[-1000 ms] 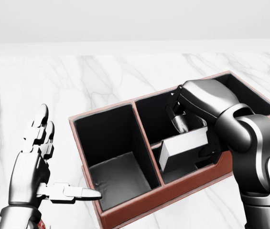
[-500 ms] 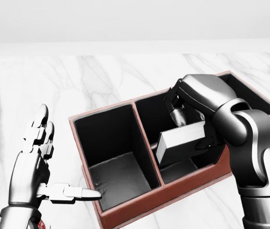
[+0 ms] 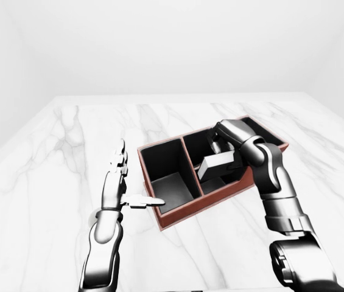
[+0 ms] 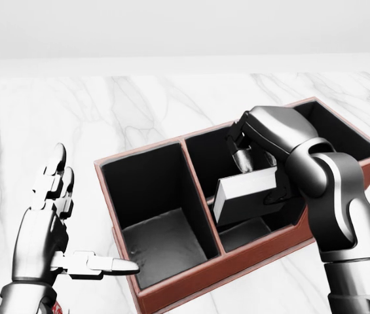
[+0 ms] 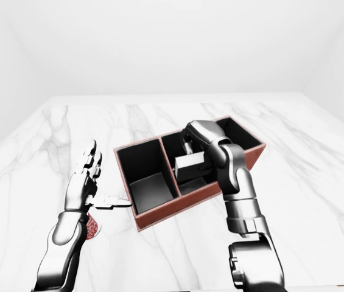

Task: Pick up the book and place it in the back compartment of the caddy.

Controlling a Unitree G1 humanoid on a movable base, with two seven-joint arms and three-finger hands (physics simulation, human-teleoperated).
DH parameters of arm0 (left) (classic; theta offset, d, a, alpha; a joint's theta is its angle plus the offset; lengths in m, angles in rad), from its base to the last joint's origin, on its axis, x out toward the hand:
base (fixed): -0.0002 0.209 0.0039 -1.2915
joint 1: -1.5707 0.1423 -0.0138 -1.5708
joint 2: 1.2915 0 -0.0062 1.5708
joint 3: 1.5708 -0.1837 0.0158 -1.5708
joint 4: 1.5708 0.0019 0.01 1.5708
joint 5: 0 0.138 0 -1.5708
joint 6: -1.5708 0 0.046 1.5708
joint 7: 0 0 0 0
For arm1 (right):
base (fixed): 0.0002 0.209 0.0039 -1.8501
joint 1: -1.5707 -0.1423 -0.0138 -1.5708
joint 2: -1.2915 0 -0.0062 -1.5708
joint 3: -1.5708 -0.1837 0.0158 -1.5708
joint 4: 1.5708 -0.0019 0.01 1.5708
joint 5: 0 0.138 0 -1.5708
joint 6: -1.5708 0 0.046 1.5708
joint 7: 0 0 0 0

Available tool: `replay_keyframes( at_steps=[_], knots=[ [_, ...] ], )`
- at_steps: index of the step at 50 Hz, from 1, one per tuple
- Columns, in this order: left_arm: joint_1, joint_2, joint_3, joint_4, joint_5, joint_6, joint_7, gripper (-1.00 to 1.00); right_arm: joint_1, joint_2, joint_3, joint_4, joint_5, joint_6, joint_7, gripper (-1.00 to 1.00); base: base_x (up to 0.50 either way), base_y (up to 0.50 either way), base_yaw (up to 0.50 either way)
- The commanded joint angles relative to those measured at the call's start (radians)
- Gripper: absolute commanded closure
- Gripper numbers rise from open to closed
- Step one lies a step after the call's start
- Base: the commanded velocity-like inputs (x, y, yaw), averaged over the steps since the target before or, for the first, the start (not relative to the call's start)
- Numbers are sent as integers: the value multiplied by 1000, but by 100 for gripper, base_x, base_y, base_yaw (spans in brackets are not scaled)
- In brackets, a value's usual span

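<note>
Your right hand [image 4: 253, 160] and the book [image 4: 247, 194] fill the middle compartment of the caddy [image 4: 171, 288], so nothing more fits through there. The compartment at the head view's left stands open from above. Your left hand [image 4: 50, 226] hangs just beside the caddy's left wall, thumb toward it, over the bench [image 4: 73, 118].

Grey book [image 4: 249, 194] tilted inside red-brown caddy [image 4: 191, 284]

We cannot see most of the right hand [image 4: 258, 171], hidden behind its own forearm and the book [image 4: 246, 194]; the box [image 4: 191, 278] has its far-right floor covered by that arm, and its bottom corner leaves the head view
</note>
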Motion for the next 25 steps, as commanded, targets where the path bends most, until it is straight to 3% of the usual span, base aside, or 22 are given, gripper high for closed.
replay_keyframes(
  at_steps=[1, 25],
  knots=[
    [0, 0, 0, 4, 2, 0, 2, -100, -22, 0, -4, 69, -6, 0, -65, 100, 0, 0, 0],
    [2, 0, -1, 5, 6, 0, 3, -100, -34, -4, 1, 143, -17, 0, -113, 100, 0, 0, 0]
  ],
)
